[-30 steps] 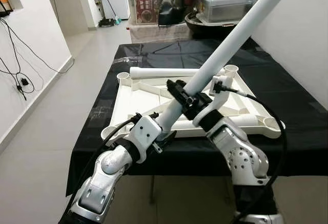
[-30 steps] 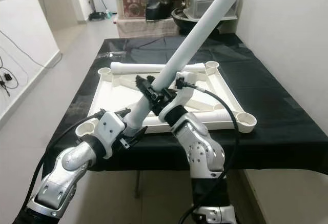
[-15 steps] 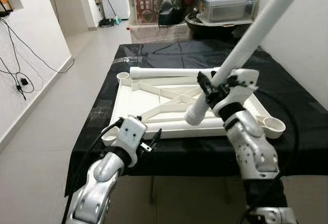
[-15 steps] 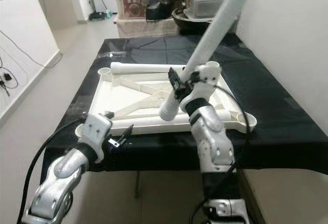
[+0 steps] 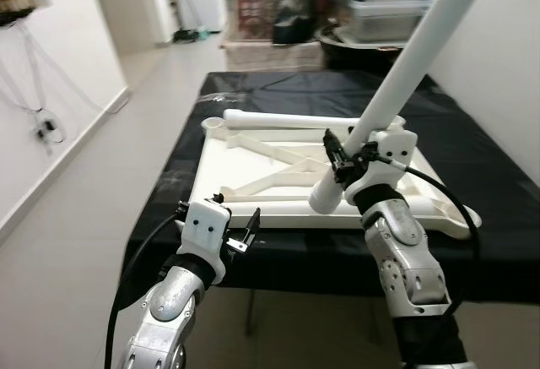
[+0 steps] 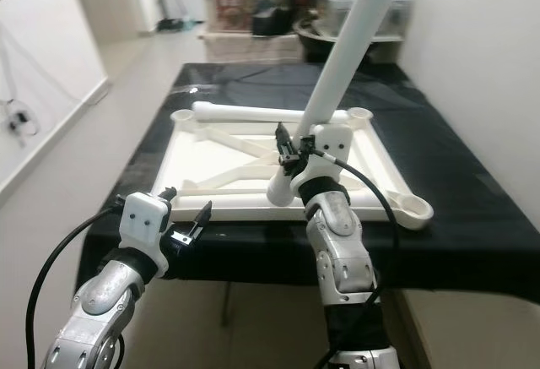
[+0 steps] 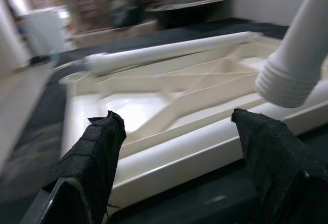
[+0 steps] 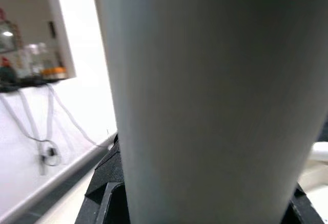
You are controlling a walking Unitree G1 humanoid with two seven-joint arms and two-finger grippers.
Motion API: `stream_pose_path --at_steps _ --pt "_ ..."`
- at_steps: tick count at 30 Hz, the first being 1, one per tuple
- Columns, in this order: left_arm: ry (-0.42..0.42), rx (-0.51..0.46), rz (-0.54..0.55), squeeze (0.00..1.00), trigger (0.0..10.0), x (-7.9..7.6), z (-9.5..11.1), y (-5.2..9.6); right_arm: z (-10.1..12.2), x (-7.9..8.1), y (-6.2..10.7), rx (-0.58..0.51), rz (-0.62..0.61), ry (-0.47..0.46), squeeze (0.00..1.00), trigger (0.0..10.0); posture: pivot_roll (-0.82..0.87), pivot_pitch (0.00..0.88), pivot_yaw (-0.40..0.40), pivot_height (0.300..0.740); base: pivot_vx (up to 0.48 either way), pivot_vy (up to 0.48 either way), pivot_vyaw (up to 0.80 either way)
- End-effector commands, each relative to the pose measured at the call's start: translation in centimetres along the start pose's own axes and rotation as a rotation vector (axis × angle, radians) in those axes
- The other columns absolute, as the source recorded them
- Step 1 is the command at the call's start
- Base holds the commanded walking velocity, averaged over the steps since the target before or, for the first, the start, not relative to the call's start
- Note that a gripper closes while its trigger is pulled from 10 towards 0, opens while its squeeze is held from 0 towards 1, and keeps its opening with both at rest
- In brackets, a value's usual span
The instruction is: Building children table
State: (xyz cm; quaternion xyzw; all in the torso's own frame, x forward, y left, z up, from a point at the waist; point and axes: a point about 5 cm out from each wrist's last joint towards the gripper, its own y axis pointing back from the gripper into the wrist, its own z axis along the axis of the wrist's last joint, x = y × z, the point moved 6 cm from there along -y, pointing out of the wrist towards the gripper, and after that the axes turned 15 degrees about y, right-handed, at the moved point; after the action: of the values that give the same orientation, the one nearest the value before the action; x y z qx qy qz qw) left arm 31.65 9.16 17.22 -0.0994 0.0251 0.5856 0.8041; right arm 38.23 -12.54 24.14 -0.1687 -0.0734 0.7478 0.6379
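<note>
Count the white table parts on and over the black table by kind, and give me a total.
Tabletop: 1
Legs: 3, one held by the right gripper, one along the far edge, one along the near edge
Total: 4

We see a table (image 5: 472,145) covered with a black cloth (image 5: 245,90). A white tabletop (image 5: 228,162) lies upside down on the cloth, with a white leg (image 5: 287,120) lying along its far edge.
</note>
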Motion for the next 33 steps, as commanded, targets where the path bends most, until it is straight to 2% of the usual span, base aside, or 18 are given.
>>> stream_pose_path --at_steps 1,6,19,26,33 --pt "0.004 0.008 0.032 0.0 10.0 0.6 0.0 0.2 0.5 0.4 -0.3 -0.022 0.001 -0.006 0.0 10.0 0.05 0.0 -0.005 0.74 0.0 0.0 0.0" --pt "0.008 0.017 0.061 0.0 10.0 1.2 0.0 0.0 0.1 0.5 -0.2 -0.008 0.002 -0.016 0.0 10.0 0.05 0.0 -0.005 0.74 0.0 0.288 0.0" --pt "0.014 0.006 0.072 0.0 10.0 1.2 0.5 -0.3 0.0 0.6 -0.1 -0.003 0.002 -0.027 0.0 10.0 0.04 0.0 -0.01 0.74 0.0 0.456 0.0" --pt "0.032 0.005 0.089 0.0 10.0 1.1 0.4 -0.2 0.1 0.7 -0.3 -0.002 0.012 -0.031 0.0 10.0 0.03 0.0 -0.018 0.74 0.0 0.0 0.0" --pt "0.039 -0.017 0.138 0.0 10.0 1.9 0.9 -0.3 0.1 0.9 -0.4 0.0 0.02 -0.031 0.0 10.0 0.03 0.0 -0.021 0.74 0.0 0.0 0.0"
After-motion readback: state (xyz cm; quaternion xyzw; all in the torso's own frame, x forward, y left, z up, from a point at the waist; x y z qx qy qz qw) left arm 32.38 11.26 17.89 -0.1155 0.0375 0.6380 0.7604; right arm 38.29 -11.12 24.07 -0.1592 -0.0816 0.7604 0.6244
